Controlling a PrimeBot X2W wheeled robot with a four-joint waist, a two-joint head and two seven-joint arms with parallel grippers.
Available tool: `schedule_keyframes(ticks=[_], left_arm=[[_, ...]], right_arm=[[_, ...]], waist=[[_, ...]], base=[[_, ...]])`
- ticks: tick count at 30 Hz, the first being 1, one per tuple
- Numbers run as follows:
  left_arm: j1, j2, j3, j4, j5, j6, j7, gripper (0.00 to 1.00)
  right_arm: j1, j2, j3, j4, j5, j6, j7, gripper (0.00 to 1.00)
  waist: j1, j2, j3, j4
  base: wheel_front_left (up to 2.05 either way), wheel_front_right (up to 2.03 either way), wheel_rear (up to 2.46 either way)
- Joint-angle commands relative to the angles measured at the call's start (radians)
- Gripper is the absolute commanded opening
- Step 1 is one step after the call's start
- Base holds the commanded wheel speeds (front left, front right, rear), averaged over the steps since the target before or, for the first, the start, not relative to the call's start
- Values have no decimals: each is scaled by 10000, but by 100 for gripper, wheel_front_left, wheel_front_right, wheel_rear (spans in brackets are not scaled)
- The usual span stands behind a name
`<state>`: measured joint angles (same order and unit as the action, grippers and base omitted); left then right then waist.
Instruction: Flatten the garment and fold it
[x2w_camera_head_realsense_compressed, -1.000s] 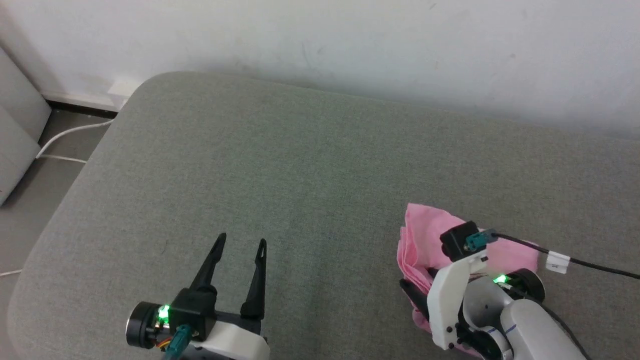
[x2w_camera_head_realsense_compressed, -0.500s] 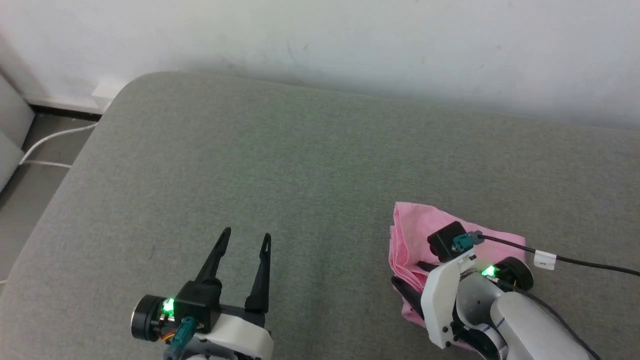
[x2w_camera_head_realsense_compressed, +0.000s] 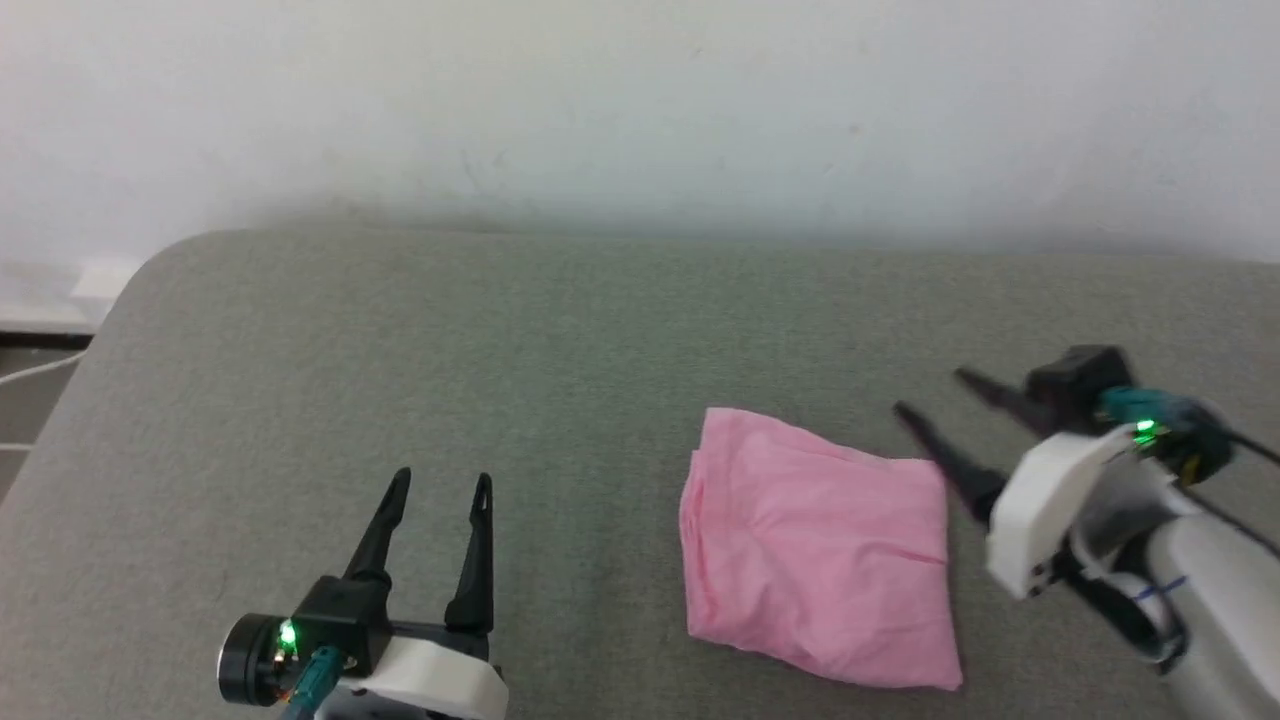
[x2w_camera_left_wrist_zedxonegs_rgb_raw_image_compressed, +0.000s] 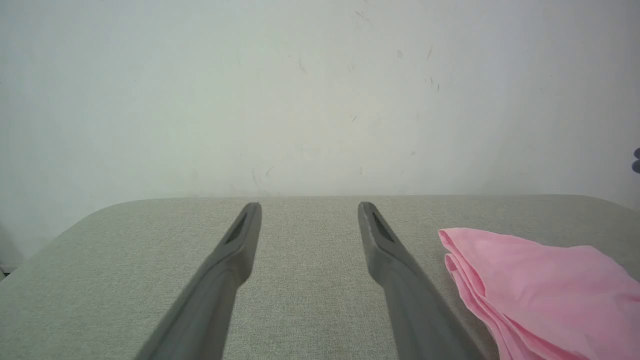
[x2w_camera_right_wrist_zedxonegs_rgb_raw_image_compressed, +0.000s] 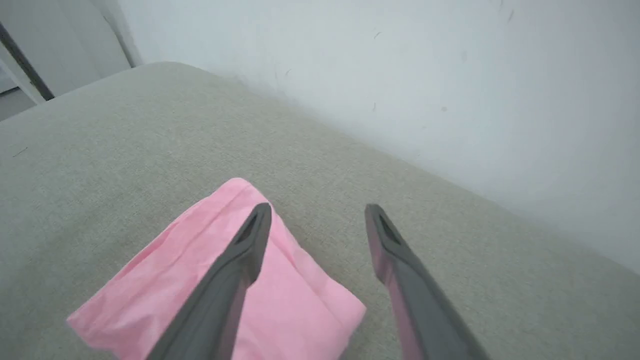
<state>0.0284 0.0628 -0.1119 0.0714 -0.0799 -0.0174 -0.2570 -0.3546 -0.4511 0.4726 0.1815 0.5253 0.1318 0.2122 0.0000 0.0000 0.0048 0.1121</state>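
Grey-green cushioned surface (x2w_camera_head_realsense_compressed: 500, 350), covered in woven cloth, rounded at the far left corner, straight along the far edge. Bears the garment (x2w_camera_head_realsense_compressed: 815, 545) right of the middle and toward the near side: pink thin fabric, lying flat, folded into a rough rectangle, layered edges stacked along its left side, faint creases across the top

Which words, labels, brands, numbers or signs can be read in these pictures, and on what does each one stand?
No text can be read in these pictures.
garment: the pink face that shows is plain, with no print on it.
blue marks on the right arm's pale shell: too small and blurred to read.
wall: only faint scuffs, no writing.
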Motion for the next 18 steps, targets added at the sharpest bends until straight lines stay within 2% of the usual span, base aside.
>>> schedule_keyframes(ticks=[1, 5, 9, 11, 15, 18], left_arm=[[81, -36, 71, -61, -91, -64, -47, 100], [109, -56, 230, -232, -162, -77, -47, 100], [100, -75, 328, -386, -217, -105, -47, 100], [104, -83, 345, -443, -226, -131, -47, 100], [117, -94, 348, -490, -216, -201, -47, 100], [207, -102, 316, -531, -205, -213, -47, 100]], right_arm=[[-69, -165, -167, -93, -161, -11, -230, 100], [313, -608, -1199, -412, -1035, -11, -1214, 100], [1093, -387, -2608, -698, -1811, -11, -2097, 100], [1598, -73, -3367, -929, -2168, -11, -2504, 100], [2710, 953, -4689, -1617, -2602, -11, -3159, 100], [3469, 1754, -5278, -2180, -2898, -11, -3558, 100]], waist=[[0, 0, -218, -434], [0, 0, -211, -707], [0, 0, -141, -862], [0, 0, -104, -907], [0, 0, -32, -957], [0, 0, -7, -982]], base=[[0, 0, 0], [0, 0, 0], [0, 0, 0], [0, 0, 0], [0, 0, 0], [0, 0, 0]])
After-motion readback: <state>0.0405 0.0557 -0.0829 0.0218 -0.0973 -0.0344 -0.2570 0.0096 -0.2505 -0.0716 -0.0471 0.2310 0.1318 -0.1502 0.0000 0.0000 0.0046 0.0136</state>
